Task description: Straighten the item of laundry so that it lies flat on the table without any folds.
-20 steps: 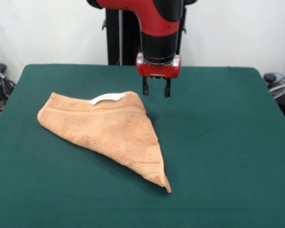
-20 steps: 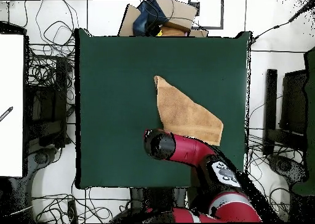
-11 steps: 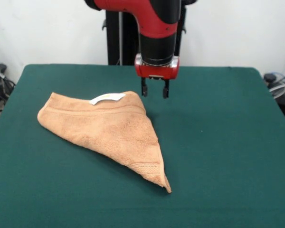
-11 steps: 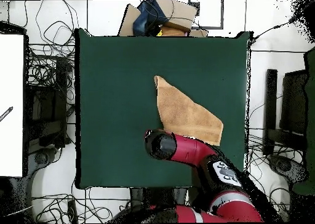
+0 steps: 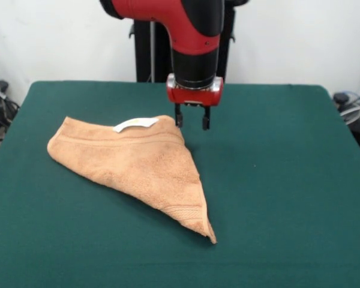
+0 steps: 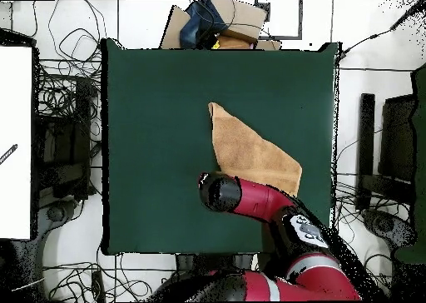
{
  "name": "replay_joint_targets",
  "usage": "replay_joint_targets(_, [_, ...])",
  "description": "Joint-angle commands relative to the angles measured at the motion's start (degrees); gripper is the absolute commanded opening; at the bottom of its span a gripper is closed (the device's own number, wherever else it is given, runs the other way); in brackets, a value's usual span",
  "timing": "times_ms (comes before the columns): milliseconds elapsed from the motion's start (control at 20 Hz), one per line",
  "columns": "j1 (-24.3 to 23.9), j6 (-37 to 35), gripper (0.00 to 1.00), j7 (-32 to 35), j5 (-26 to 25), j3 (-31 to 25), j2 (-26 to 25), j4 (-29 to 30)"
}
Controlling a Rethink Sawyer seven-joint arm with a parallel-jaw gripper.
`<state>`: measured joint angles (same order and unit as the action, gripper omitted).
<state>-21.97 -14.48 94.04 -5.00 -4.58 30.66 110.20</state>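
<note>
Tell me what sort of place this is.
Probably a robotics lab: a red and black arm stands over a green-topped table holding a folded tan towel, with cables tangled on the floor.

A glossy red shell is seen on the arm [image 5: 168, 12], giving way to a black cylindrical wrist section directly above the gripper [image 5: 191, 123]. A red collar with a pale metallic rim is fitted just above the two short black fingers [image 5: 205, 120]. From overhead, a black round cap and a white-marked plate are shown on the red links.
</note>
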Motion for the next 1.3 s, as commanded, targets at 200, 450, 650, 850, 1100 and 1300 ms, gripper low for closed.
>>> replay_joint_targets(200, [-0.8, 0.1, 1.00, 10.0, 3.6, -1.0, -1.6, -6.5])
replay_joint_targets(450, [-1.2, -0.8, 1.00, 9.7, 4.0, -1.1, -1.8, -7.4])
replay_joint_targets(650, [-1.5, -1.1, 1.00, 9.6, 4.2, -1.4, -1.8, -7.3])
replay_joint_targets(850, [-1.9, -0.4, 1.00, 9.6, 4.2, -1.5, -1.6, -6.9])
replay_joint_targets(1100, [-2.2, 0.3, 0.00, 9.6, 4.1, -1.9, -1.5, -6.5])
replay_joint_targets(1300, [-2.9, 1.4, 0.00, 9.6, 3.7, -2.4, -1.5, -5.6])
